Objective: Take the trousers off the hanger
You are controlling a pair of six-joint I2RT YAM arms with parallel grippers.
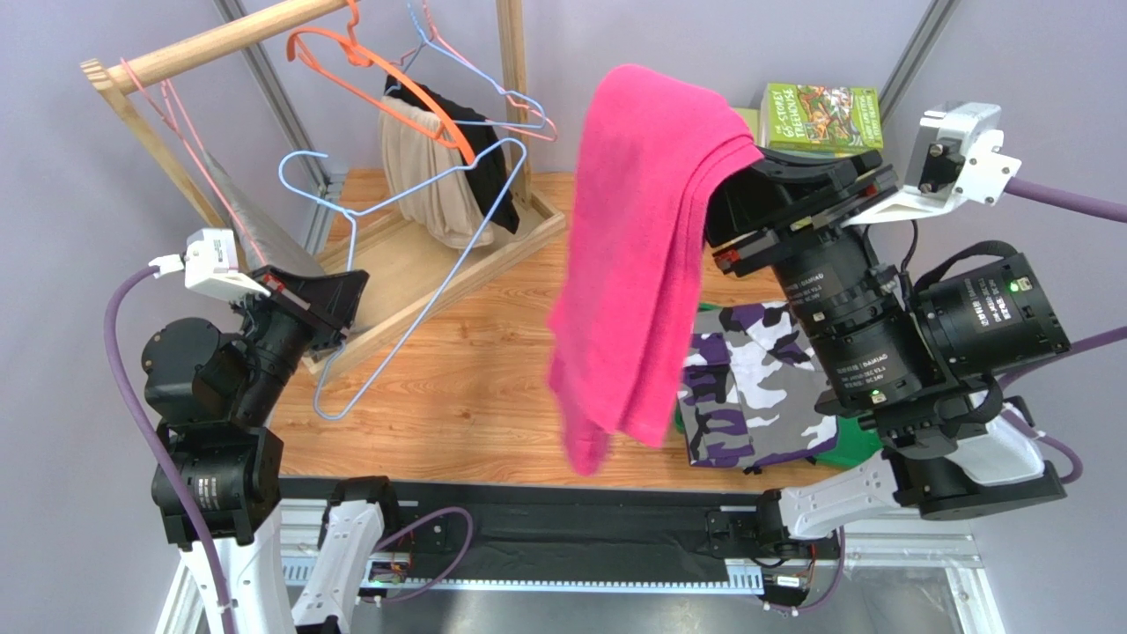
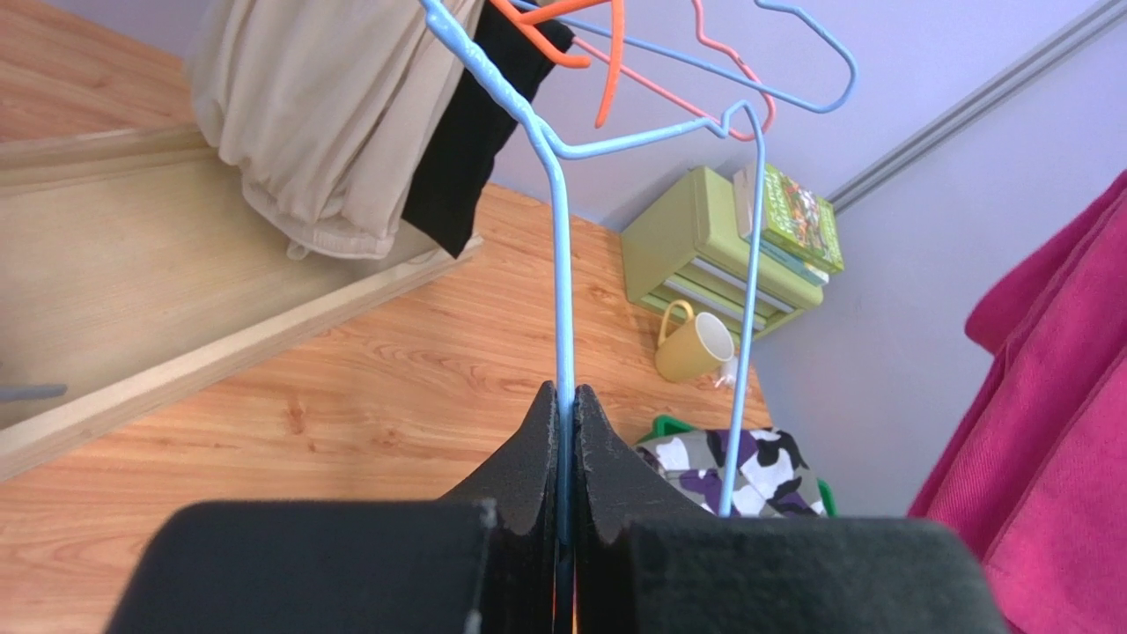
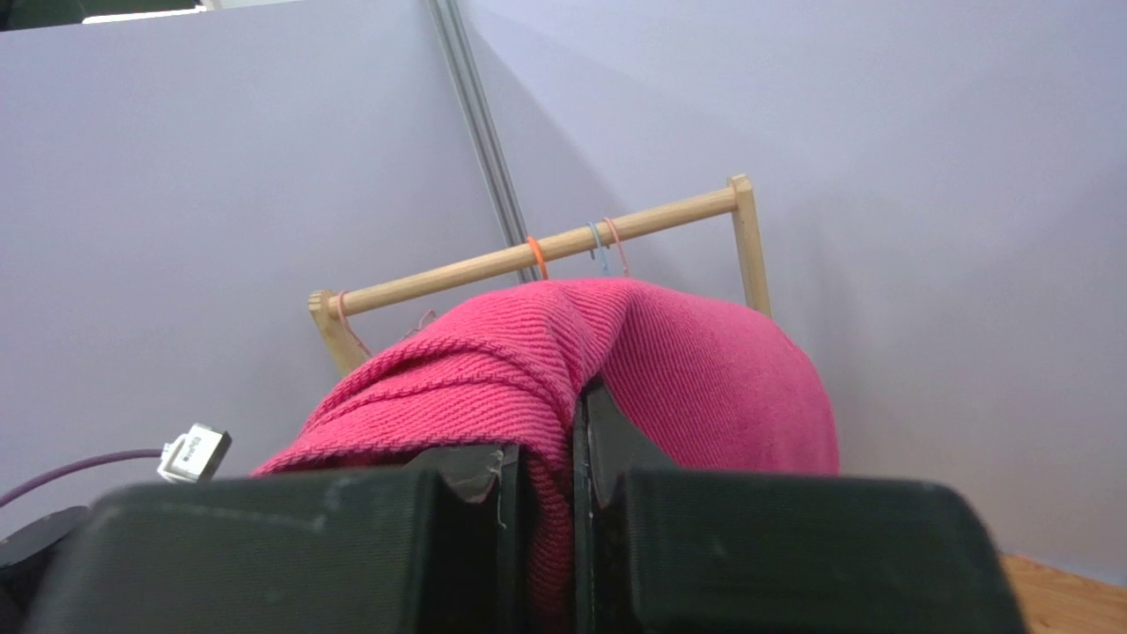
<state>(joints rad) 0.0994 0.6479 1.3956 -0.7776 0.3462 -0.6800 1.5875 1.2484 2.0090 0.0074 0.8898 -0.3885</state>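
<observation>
Cloth like the magenta pink trousers (image 1: 635, 251) hangs limp and light, draped high from the right gripper (image 3: 574, 423), its jaws closed onto a bunched fold, which I judge the surest hold. The left gripper (image 2: 566, 416) is clamped tight on the bare blue hanger (image 2: 560, 264). The camouflage trousers (image 1: 748, 383) lie on the table (image 1: 463, 383), off any hanger.

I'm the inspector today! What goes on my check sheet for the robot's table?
Surface: wooden table, no spills seen.
Job's things: pink trousers dangle from the right hand, off the blue hanger; camouflage trousers lie on the table.
Clutter: beige garment and black garment on the rack; yellow mug; green box.
Hands: left hand shut on blue hanger; right hand shut on pink trousers.
Cables: purple cable loops beside the left arm.
Surroundings: plain lilac walls.
</observation>
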